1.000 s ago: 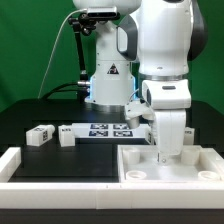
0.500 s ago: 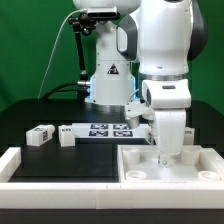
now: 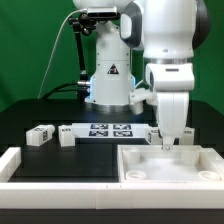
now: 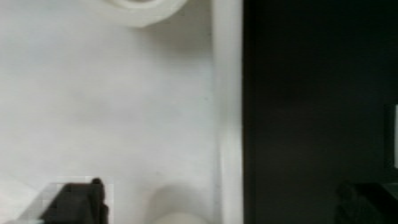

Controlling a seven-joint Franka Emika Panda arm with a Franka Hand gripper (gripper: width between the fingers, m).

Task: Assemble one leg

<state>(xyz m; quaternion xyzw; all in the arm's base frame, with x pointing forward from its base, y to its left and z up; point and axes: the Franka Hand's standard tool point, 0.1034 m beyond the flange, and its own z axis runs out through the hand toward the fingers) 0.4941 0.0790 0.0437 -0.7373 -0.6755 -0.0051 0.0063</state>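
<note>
Two legs, small white blocks with black-and-white tags, lie on the black table at the exterior view's left: one (image 3: 40, 134) and one (image 3: 67, 135). My gripper (image 3: 168, 140) hangs far from them, over the far edge of the wide white tray-like part (image 3: 150, 152). In the wrist view my gripper (image 4: 226, 205) is open and empty. One dark finger (image 4: 75, 203) is over the tray's floor, the other (image 4: 377, 205) over the black table, with the tray's raised wall (image 4: 228, 110) between them. A round boss (image 4: 146, 8) shows on the tray.
The marker board (image 3: 105, 129) lies flat behind the tray, right of the legs. A white raised border (image 3: 20, 162) runs along the table's front and left. The robot's base (image 3: 108, 80) stands at the back.
My gripper has moved towards the exterior view's back and risen a little, from inside the tray to its far edge. The legs and the tray have not moved.
</note>
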